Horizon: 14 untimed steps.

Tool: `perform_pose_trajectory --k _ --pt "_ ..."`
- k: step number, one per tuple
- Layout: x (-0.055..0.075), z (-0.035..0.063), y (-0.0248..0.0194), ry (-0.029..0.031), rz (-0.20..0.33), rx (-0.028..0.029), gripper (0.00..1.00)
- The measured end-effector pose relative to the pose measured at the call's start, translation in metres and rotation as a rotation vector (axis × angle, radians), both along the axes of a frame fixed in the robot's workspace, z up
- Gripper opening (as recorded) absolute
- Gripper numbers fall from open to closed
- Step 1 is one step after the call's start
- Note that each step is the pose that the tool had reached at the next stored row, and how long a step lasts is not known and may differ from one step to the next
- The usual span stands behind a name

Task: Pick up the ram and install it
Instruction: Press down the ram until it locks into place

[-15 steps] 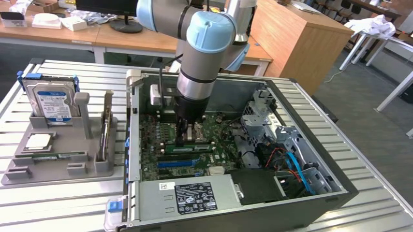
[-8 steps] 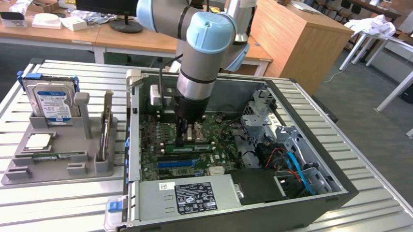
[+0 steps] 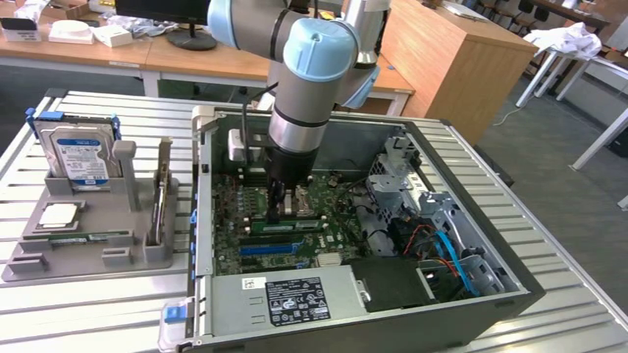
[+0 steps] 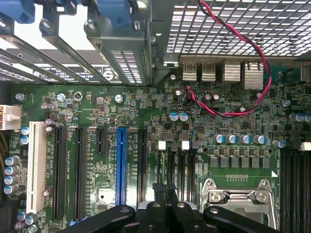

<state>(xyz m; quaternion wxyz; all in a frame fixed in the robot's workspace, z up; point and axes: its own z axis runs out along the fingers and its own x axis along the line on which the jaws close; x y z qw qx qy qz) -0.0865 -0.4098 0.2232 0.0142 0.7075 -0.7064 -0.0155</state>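
A slatted table (image 3: pixel 98 110) holds an open PC case (image 3: pixel 442 318) lying on its side. Beside the case, toward the exterior view's left, a grey tray (image 3: pixel 88 257) holds a hard drive (image 3: pixel 84 158). The arm (image 3: pixel 314 51) reaches straight down into the case, over the green board (image 3: pixel 231 220). Its gripper (image 3: pixel 284 209) hangs near the case's middle, jaws closed tight together. Directly below the tips, the ram (image 3: pixel 287 225) stands on edge among the slots, between the blue slot (image 3: pixel 267 249) and the socket (image 4: pixel 238 204). Its long axis runs along the slots, toward the case's rear. The jaws do not pinch the ram; whether they touch its top edge cannot be told.
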Motion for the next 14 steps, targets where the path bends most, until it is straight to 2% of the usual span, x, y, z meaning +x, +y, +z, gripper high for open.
perform_pose_trajectory --k 14 --pt "0.0000 -0.0011 0.0000 0.0000 0.000 0.0002 0.10"
